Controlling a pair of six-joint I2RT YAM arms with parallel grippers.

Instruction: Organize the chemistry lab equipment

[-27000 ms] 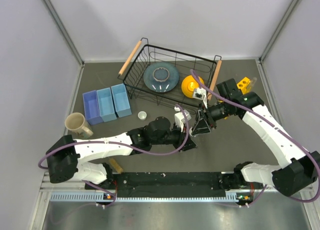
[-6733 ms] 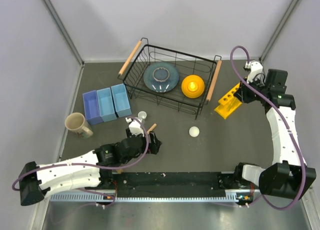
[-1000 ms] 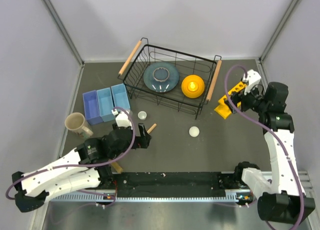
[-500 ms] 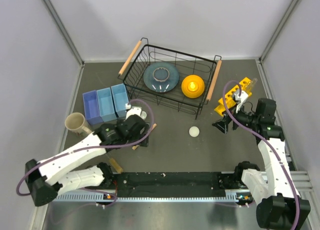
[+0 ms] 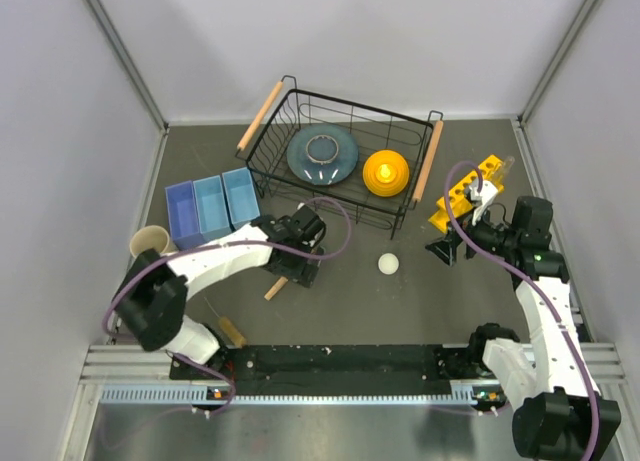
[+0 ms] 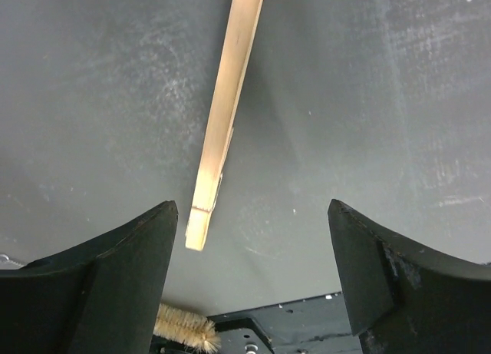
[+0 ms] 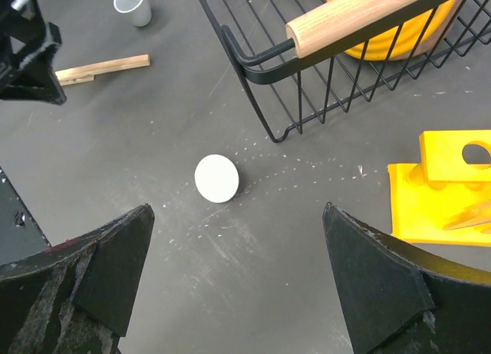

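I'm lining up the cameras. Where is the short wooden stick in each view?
Top external: the wooden stick lies lower left of centre, by the left pincer.
Left wrist: the stick runs from top centre down toward the left finger.
Right wrist: the stick lies upper left.
Shared landmark: the left pincer, beside the stick in every view.

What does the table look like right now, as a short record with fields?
left gripper: open, low over the table, not gripping
wooden stick: flat on the table, one end between the left fingers
right gripper: open, empty
white round piece: on the table near the basket corner
yellow rack: beside the wire basket
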